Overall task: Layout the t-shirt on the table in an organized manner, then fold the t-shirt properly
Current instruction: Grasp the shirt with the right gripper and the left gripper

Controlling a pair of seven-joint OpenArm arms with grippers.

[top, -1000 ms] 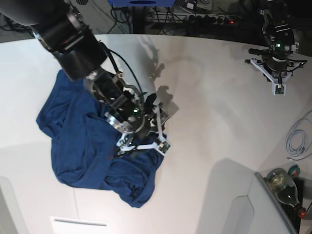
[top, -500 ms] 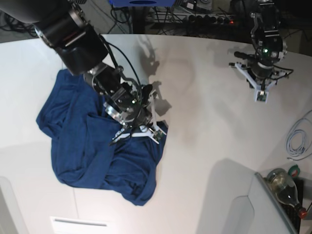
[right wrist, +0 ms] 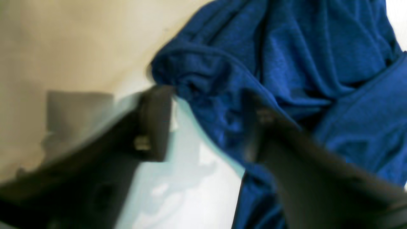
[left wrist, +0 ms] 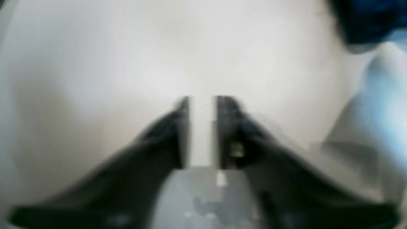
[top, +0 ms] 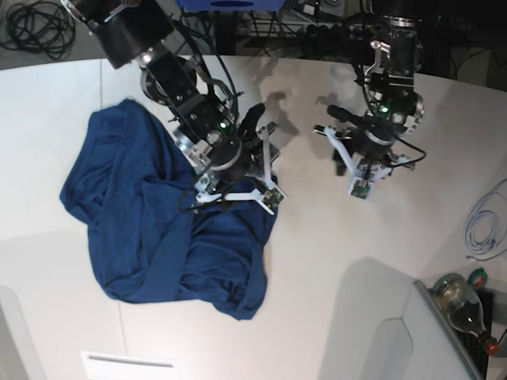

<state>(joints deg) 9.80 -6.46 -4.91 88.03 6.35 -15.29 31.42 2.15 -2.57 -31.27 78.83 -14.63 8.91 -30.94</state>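
Note:
The dark navy t-shirt point(top: 142, 214) lies crumpled on the left half of the white table point(top: 333, 269). My right gripper point(top: 238, 198) hangs low over the shirt's right edge. In the right wrist view it point(right wrist: 206, 124) is open, and a rolled fold of the shirt point(right wrist: 286, 47) lies between and beyond its fingers. My left gripper point(top: 358, 186) is over bare table to the right of the shirt. In the left wrist view it point(left wrist: 202, 105) is nearly closed, with a narrow slit and nothing in it. A blurred bit of the shirt point(left wrist: 365, 19) shows at the top right.
A glass bottle point(top: 463, 305) and a grey panel point(top: 396, 340) stand at the front right. A white cable point(top: 483, 226) lies at the right edge. Dark cables and a power strip point(top: 333, 30) run behind the table's curved back edge.
My left arm has swung from the far back right toward the middle of the table, nearer the shirt. My right arm has shifted back, and the shirt's right edge has shifted with it.

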